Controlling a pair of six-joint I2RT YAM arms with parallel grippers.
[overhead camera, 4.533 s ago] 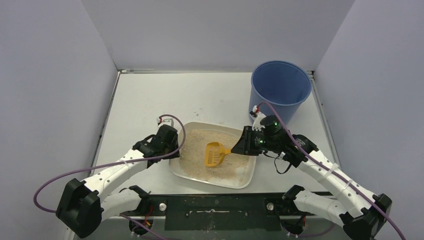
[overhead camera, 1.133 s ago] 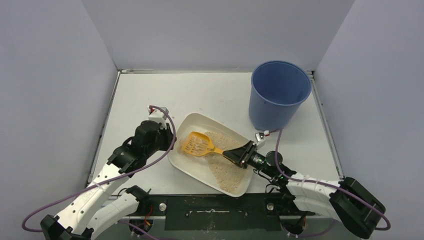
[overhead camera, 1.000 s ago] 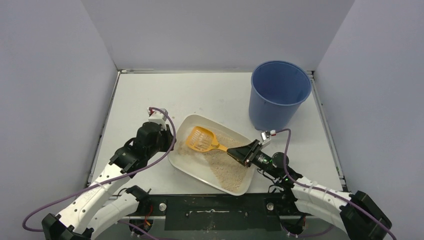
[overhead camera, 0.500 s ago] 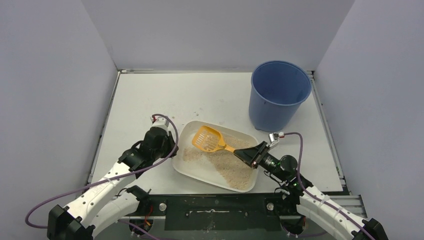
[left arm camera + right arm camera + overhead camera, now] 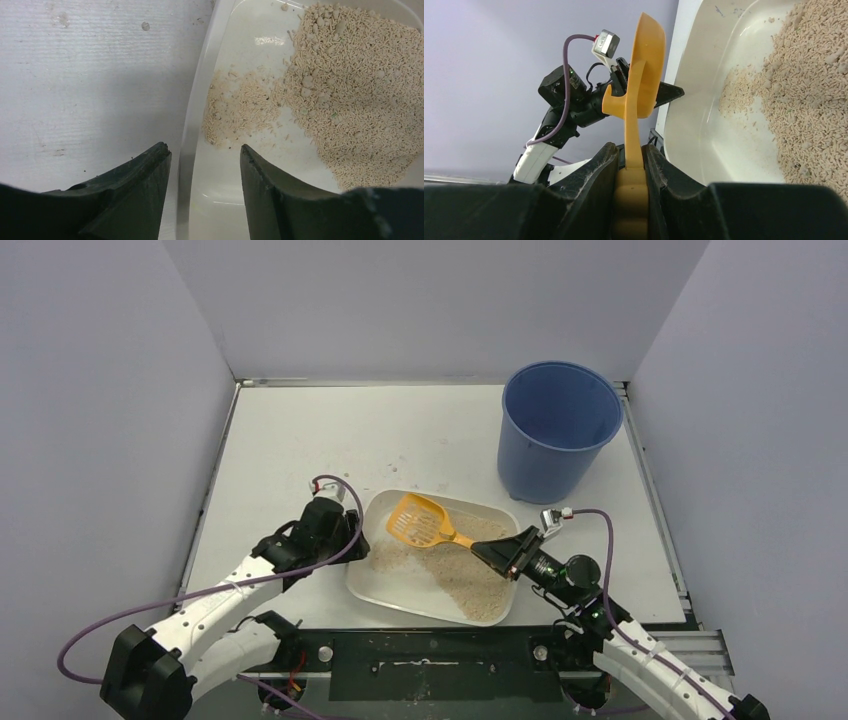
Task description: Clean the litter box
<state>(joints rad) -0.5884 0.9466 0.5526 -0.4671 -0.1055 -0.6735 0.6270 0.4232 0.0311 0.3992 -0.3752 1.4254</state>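
Observation:
The litter box [image 5: 385, 588] is an off-white tray at the table's near middle, with beige litter [image 5: 462, 575] heaped toward its right side. My left gripper [image 5: 347, 530] is open, one finger on each side of the box's left rim [image 5: 199, 95] with a gap on both sides [image 5: 204, 150]. My right gripper [image 5: 500, 554] is shut on the handle of the orange slotted scoop [image 5: 420, 520] and holds its head above the box's far left part. In the right wrist view the scoop [image 5: 644, 65] stands edge-on over the gripper [image 5: 630, 150].
A tall blue bucket [image 5: 558, 430] stands at the far right, behind the box. Grey walls enclose the table on three sides. A few litter grains lie on the table beyond the box. The left arm [image 5: 569, 100] shows past the scoop in the right wrist view.
The litter box has turned back from a skewed position to a little closer to square with the table edge. The scoop has risen and shifted right. My left gripper followed the box's left rim.

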